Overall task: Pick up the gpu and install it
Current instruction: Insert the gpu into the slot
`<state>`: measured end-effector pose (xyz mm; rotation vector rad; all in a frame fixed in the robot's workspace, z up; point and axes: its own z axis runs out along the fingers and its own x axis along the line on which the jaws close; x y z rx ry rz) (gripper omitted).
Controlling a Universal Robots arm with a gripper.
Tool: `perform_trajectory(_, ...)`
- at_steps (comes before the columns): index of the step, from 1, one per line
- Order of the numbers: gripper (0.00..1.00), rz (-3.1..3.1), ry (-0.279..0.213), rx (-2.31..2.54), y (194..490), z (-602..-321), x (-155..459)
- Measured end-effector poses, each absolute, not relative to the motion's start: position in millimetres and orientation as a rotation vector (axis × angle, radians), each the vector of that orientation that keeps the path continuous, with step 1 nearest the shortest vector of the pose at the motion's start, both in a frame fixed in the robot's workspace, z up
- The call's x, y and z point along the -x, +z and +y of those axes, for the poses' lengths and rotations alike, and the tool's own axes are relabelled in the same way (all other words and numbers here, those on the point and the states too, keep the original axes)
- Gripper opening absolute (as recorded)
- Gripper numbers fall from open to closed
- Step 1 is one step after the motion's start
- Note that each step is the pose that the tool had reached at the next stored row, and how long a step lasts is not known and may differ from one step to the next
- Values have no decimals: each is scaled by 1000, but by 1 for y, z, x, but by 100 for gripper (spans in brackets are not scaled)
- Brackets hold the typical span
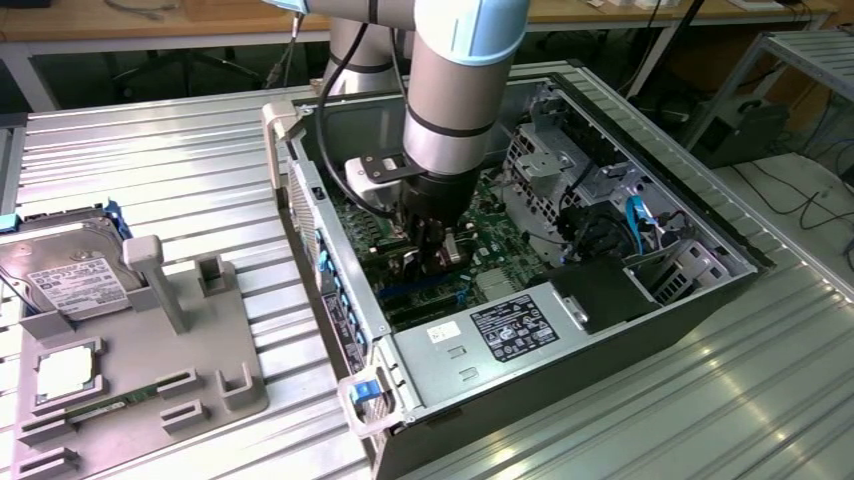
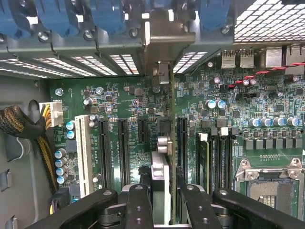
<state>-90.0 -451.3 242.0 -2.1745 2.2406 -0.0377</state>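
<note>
The grey-and-blue robot arm (image 1: 447, 90) is reaching down into the open black tower computer case (image 1: 694, 215), which is lying on its side on the ribbed metal desk (image 1: 147, 180). The black two-fingered pincer (image 2: 161, 198) is pinching the gpu (image 2: 161, 181), a thin dark card seen edge-on with its silver bracket end (image 2: 159, 33) running up toward the perforated rear wall of the case. The card is hanging over the green motherboard (image 2: 128, 100), between two of the long black expansion slots (image 2: 182, 143); whether its lower edge is already touching a slot is hard to judge from here.

Risk: if the card is sitting slightly off the slot line, pressing down could jam its edge on the slot wall or the small components beside it. The bracket could also be catching on the rear frame and tilting the card in the grip.
</note>
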Motion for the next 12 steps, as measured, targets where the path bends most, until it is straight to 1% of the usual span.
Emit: perform_trajectory(12,29,2241,-38,2174,244,-451,88)
